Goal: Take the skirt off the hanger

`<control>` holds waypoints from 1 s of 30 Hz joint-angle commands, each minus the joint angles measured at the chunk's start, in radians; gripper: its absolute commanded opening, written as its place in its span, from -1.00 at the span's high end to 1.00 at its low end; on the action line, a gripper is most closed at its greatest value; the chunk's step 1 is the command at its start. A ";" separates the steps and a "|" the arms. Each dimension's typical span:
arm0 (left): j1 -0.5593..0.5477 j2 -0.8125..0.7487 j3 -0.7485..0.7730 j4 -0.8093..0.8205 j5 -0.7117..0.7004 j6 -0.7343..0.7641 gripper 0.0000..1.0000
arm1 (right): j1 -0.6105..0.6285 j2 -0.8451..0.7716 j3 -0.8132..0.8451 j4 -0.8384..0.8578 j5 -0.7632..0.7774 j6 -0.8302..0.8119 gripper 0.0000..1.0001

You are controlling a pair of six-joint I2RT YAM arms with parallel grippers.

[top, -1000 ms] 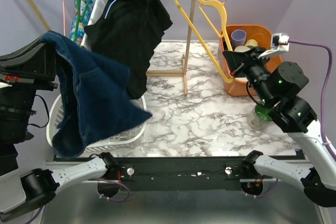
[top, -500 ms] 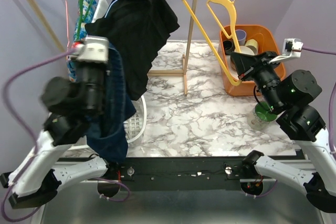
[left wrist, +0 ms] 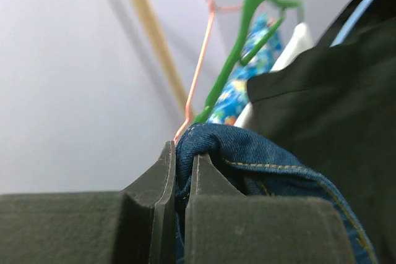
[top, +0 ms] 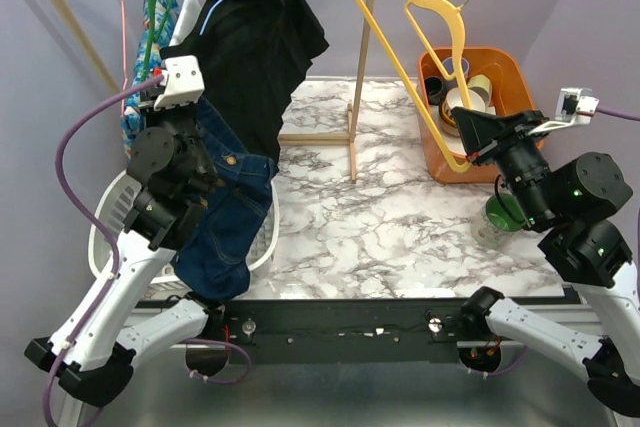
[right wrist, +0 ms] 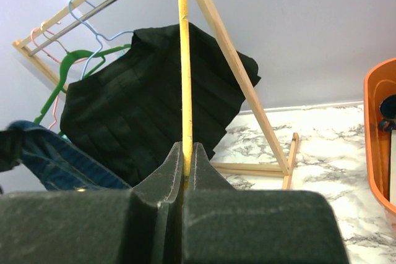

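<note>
Left of the wooden rack's post (top: 364, 67), the left gripper (left wrist: 180, 157) is clenched on a navy denim garment (top: 225, 217), below the rail; a black garment hangs on a hanger (left wrist: 362, 17), hooked over the rail just left of the post; right of the post, the right gripper (right wrist: 185, 149) is clamped on a yellow hanger (top: 412, 22).

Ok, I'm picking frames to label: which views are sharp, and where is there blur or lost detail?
Top external: evenly lit and sharp, though the black garment shows little fold detail. Left wrist: green hanger soft and out of focus, denim garment stitching crisp. Right wrist: yellow hanger and black garment's pleats sharp.
</note>
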 commanded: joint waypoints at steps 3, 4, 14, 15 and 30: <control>0.081 -0.054 -0.130 -0.065 -0.253 -0.334 1.00 | -0.004 -0.018 0.000 0.054 0.017 -0.031 0.99; 0.087 -0.097 -0.159 -0.048 -0.279 -0.337 1.00 | -0.004 -0.018 0.002 0.054 0.011 -0.033 0.99; 0.140 -0.180 -0.285 -0.483 -0.290 -0.938 0.91 | -0.004 -0.007 -0.001 0.049 -0.017 -0.031 0.99; 0.140 -0.168 -0.275 -0.587 -0.298 -1.047 0.77 | -0.004 -0.006 0.003 0.040 -0.015 -0.027 0.99; 0.141 -0.116 -0.163 -0.977 -0.296 -1.477 -0.98 | -0.004 -0.036 0.088 -0.190 0.005 -0.018 0.99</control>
